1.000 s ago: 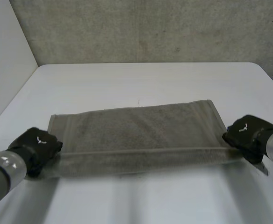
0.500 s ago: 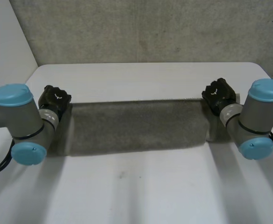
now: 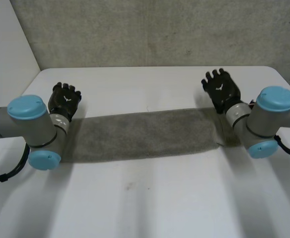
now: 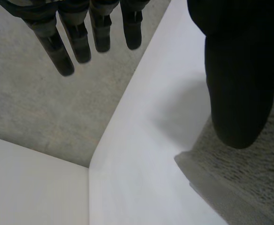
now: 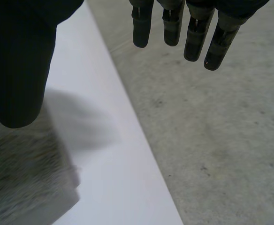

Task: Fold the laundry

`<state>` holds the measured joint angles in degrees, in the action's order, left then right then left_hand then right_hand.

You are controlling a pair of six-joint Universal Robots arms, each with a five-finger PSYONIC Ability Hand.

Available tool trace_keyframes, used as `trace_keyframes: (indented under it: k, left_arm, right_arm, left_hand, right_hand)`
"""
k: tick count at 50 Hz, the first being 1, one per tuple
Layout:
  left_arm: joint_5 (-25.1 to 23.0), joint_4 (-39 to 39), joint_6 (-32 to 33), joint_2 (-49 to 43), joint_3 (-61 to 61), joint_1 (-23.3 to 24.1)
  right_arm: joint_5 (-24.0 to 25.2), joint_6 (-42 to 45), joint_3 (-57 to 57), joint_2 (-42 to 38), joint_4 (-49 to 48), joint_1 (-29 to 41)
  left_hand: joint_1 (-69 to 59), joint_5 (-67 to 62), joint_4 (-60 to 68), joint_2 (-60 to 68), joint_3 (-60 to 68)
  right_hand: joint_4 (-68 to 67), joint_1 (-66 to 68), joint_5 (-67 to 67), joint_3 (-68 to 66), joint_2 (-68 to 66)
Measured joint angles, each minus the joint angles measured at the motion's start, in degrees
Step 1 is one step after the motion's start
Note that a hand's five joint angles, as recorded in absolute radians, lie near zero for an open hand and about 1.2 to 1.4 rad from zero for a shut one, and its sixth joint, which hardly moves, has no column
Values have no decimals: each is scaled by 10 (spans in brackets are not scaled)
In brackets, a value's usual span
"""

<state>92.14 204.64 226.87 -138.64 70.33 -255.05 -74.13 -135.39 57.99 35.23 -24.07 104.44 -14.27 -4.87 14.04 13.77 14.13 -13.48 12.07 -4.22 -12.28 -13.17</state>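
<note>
A grey towel [image 3: 145, 135] lies on the white table [image 3: 150, 198] as a long narrow band, folded lengthwise. My left hand [image 3: 65, 100] hovers just past the towel's far left corner, open with straight fingers [image 4: 76, 44] and the thumb [image 4: 235, 89] apart. That corner [image 4: 235, 187] lies free under the thumb. My right hand [image 3: 222, 90] is beyond the far right corner, also open, fingers [image 5: 174, 26] straight and thumb [image 5: 19, 65] spread. The towel's right corner [image 5: 24, 187] rests on the table below the thumb. Neither hand holds cloth.
The table's far edge [image 3: 155, 68] runs close behind both hands, with a grey concrete wall [image 3: 160, 29] beyond it. A white panel [image 3: 6, 54] stands at the left. Both arms reach over the towel's two ends.
Both hands carried the towel's near edge over to the far edge, folding it into a narrow band. They then let go, opened and moved slightly beyond the far corners.
</note>
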Motion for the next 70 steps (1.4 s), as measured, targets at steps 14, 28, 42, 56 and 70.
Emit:
trace_keyframes:
  k: [14, 28, 42, 56, 70]
  left_arm:
    - [-3, -2, -13, 163, 112, 6]
    - [-6, 0, -165, 320, 284, 24]
    - [-1, -3, -288, 332, 327, 29]
    - [-4, -2, -287, 332, 339, 28]
    - [-4, -1, -287, 333, 345, 26]
  right_arm:
    - [-4, -252, 92, 178, 65, -33]
    - [-5, -302, 237, 290, 318, -79]
    - [-7, -277, 311, 239, 168, -87]
    - [-8, -235, 307, 196, 125, -90]
    - [-45, -160, 296, 181, 78, -116]
  left_hand:
    - [38, 33, -40, -39, -42]
    - [41, 34, -42, -41, -44]
    - [41, 34, -42, -41, -44]
    - [42, 34, -43, -42, -45]
    - [42, 34, -43, -42, -45]
  right_hand:
    - [0, 0, 1, 0, 0]
    - [-2, 2, -1, -6, -3]
    - [-221, 183, -198, -233, -223]
    - [-249, 208, -226, -262, -250]
    - [-547, 426, -514, -554, -543]
